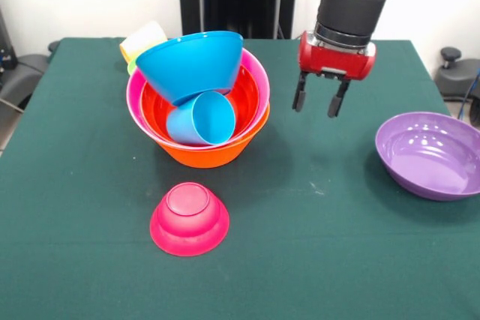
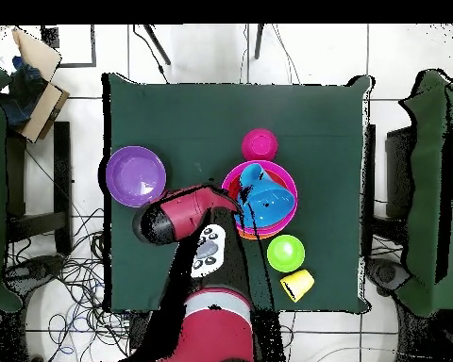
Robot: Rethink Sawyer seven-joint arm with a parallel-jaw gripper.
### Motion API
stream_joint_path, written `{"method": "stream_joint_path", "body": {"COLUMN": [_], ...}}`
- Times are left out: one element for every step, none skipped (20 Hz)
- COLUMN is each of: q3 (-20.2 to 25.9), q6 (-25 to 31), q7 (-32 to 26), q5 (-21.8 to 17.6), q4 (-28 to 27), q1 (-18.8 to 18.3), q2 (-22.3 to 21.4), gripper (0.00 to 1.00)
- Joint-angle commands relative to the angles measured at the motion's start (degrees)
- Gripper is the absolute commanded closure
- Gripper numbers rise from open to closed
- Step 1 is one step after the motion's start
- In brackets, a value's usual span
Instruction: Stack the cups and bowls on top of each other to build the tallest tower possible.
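Note:
The tower stands left of centre: a large orange bowl [image 1: 204, 157] holds a pink bowl [image 1: 133, 100] and a red-orange bowl [image 1: 251, 91]. A light blue cup [image 1: 201, 119] lies on its side inside, and a blue bowl [image 1: 191, 61] leans tilted on top. From above the tower [image 2: 259, 200] shows the blue bowl [image 2: 271, 201] uppermost. My gripper [image 1: 319, 103] hangs open and empty above the cloth, right of the tower and apart from it. A small magenta bowl [image 1: 189, 219] sits upside down in front of the tower. A purple bowl [image 1: 429, 154] rests upright at the right.
Behind the tower a yellow-orange cup [image 1: 142, 39] lies on its side beside a green bowl [image 1: 131, 67]; overhead, the green bowl [image 2: 286, 253] and cup [image 2: 297, 283] sit near the table corner. The green table [image 1: 315, 260] has dark stand feet at its sides.

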Motion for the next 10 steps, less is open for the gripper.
{"method": "stream_joint_path", "body": {"q3": [8.02,8.71,10.18,11.03,11.89,12.29,12.64,12.88,13.12,13.35], "q6": [-1.19,-1.25,-1.42,-1.28,-1.13,-1.01,-0.83,-0.69,-0.55,-0.34], "q7": [-6.55,-7.67,-9.75,-10.82,-11.89,-12.01,-12.02,-11.78,-11.54,-11.44], "q5": [-5.37,-5.99,-7.13,-7.93,-8.73,-9.23,-9.72,-10.14,-10.56,-10.98], "q4": [-3.88,-4.08,-4.44,-4.79,-5.14,-5.29,-5.72,-5.85,-5.99,-6.12], "q1": [-0.18,-0.37,-1.07,-1.38,-1.70,-1.82,-1.91,-2.03,-2.15,-2.23], "q2": [3.11,3.13,3.25,3.35,3.45,3.43,3.64,3.66,3.68,3.65], "gripper": [0.00,0.00,0.00,0.00,0.00,0.00,0.00,0.00,0.00,0.00]}}
